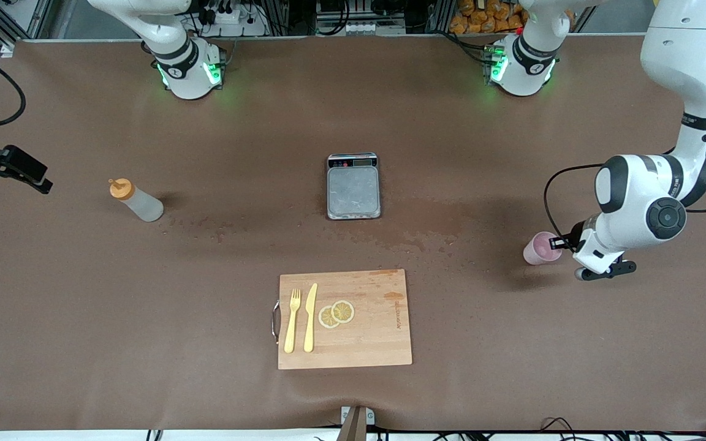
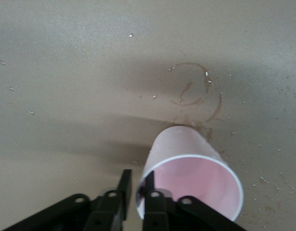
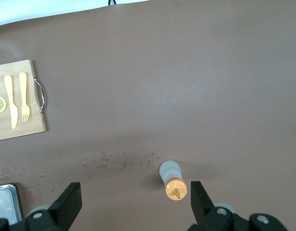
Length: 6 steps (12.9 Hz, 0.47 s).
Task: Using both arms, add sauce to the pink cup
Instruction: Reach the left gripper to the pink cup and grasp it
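A: Taking the scale [image 1: 353, 187] in the middle of the table [image 1: 83, 318] as the landmark, where does the pink cup [image 1: 538, 248] stand?

B: Well toward the left arm's end of the table from the scale, and a little nearer the front camera. It stands upright on the brown surface, with a ring-shaped stain just beside its base in the left wrist view.

A: And the left hand [image 1: 564, 243]?

B: It is down at the cup. The left wrist view shows its two fingers [image 2: 122, 192] drawn close together on the cup's rim [image 2: 196, 159], one inside the wall and one outside, so it is closing on the pink cup [image 2: 191, 178].

A: Where is the sauce [image 1: 136, 200]?

B: Well apart from the scale toward the right arm's end, about level with it. The bottle stands upright with its orange cap on top, and small droplets lie on the table between it and the scale.

A: The right hand [image 3: 133, 204]?

B: It is over the sauce [image 3: 173, 180] with its fingers [image 3: 68, 204] spread wide, released, the bottle well below them and untouched.

A: Anything else near the scale?

B: A wooden cutting board [image 1: 345, 318] lies nearer the front camera than the scale, carrying a yellow fork [image 1: 292, 320], a yellow knife [image 1: 310, 317] and two lemon slices [image 1: 336, 314].
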Motion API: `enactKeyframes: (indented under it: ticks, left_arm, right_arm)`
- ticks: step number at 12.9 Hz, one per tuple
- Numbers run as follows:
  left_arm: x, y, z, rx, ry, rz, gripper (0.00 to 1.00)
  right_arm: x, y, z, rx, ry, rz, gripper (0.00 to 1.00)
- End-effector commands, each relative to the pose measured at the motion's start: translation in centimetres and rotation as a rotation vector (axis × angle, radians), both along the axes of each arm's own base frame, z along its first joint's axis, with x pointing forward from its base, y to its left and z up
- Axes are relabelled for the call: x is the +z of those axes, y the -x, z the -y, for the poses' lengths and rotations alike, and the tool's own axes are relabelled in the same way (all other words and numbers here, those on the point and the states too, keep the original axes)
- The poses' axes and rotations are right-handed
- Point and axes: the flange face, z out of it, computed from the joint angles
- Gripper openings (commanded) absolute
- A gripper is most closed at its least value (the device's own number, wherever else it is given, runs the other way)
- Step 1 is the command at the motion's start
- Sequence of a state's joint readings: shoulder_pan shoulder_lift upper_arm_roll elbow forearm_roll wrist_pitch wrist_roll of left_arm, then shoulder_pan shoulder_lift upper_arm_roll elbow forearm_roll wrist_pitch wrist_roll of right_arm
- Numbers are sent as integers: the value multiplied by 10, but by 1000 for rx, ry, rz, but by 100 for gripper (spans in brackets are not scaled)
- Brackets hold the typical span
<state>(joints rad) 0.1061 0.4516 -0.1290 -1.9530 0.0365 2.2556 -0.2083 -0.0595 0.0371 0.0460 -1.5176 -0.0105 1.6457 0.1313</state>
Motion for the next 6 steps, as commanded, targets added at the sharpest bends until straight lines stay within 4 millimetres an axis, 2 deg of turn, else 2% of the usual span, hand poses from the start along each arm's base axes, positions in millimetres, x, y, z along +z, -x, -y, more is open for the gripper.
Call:
enactKeyframes:
  ticks: [1, 4, 6]
  left_arm:
    - [0, -3, 0, -17, -11, 12, 0]
    - [6, -4, 4, -22, -13, 21, 0]
    - [15, -3, 14, -14, -11, 25, 0]
  right_arm:
    - [-12, -5, 23, -25, 21, -15, 100]
    - [-43, -19, 35, -39, 20, -67, 100]
    - [-68, -28, 45, -32, 19, -109, 100]
